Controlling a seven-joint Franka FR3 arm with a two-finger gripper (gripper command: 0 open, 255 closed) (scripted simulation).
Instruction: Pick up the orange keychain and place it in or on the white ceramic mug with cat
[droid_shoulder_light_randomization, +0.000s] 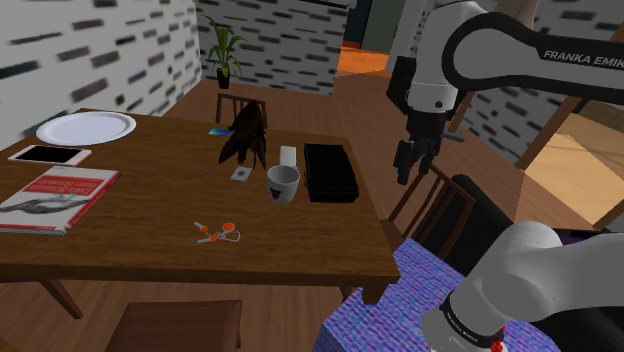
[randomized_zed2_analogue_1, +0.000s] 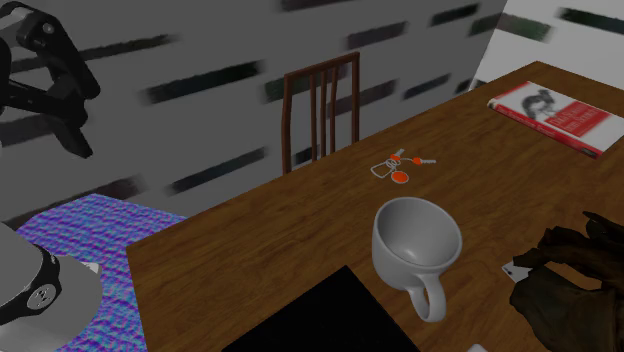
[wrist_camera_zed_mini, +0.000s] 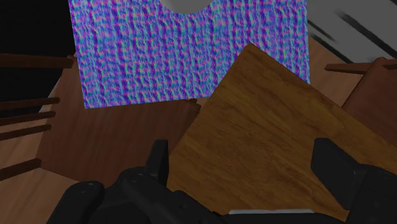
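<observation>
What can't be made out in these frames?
Mug: whether it bears a cat; side facing the shoulder camera has a small dark mark, side facing the second exterior camera looks plain.
Keychain: parts too small to separate, shoulder view.
Dark crumpled object: cut off by second exterior view's right edge.
Black flat slab: cut off by that view's bottom edge.

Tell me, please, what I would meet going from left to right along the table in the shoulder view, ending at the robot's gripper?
book → orange keychain → white mug → black box → gripper, past the table's edge.
</observation>
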